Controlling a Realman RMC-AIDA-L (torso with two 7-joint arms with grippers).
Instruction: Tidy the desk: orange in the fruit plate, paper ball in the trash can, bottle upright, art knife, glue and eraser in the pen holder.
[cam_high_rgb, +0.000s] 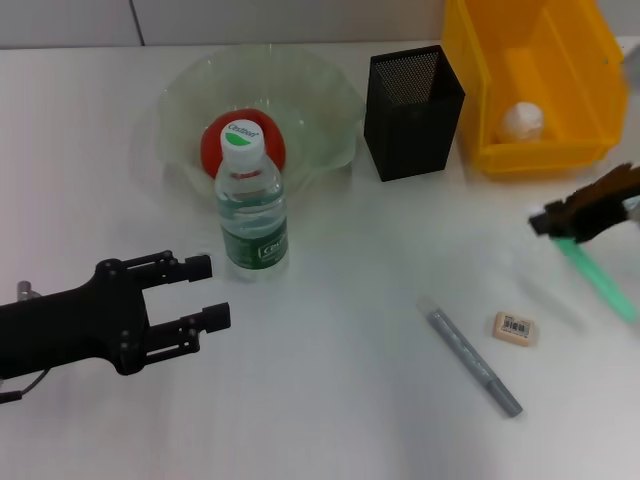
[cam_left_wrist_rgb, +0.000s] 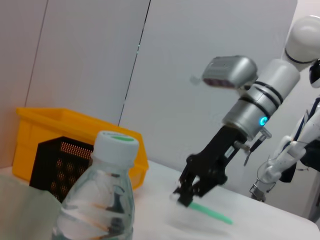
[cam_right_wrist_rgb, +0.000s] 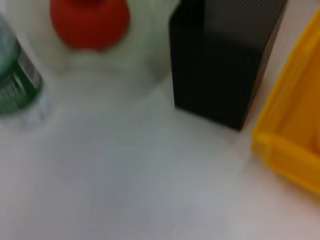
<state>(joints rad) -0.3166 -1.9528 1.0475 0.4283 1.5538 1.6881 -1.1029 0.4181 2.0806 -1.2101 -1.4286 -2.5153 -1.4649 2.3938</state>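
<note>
The orange (cam_high_rgb: 212, 148) lies in the pale-green fruit plate (cam_high_rgb: 320, 85). The bottle (cam_high_rgb: 251, 210) stands upright just in front of the plate. The paper ball (cam_high_rgb: 522, 122) sits in the yellow trash can (cam_high_rgb: 590, 60). The black mesh pen holder (cam_high_rgb: 412, 115) stands between plate and can. The tan eraser (cam_high_rgb: 515, 328) and a grey pen-shaped stick (cam_high_rgb: 475, 358) lie on the table. My right gripper (cam_high_rgb: 555, 222) is shut on a slim green stick-shaped tool (cam_high_rgb: 600, 275), held above the table at the right edge. My left gripper (cam_high_rgb: 205, 292) is open and empty, front-left of the bottle.
The white table (cam_high_rgb: 340, 400) carries everything. The left wrist view shows the bottle's cap (cam_left_wrist_rgb: 116, 145), the pen holder (cam_left_wrist_rgb: 55, 160), the trash can (cam_left_wrist_rgb: 75, 125) and my right gripper (cam_left_wrist_rgb: 192, 189) with the green tool (cam_left_wrist_rgb: 212, 212). The right wrist view shows the pen holder (cam_right_wrist_rgb: 220, 65).
</note>
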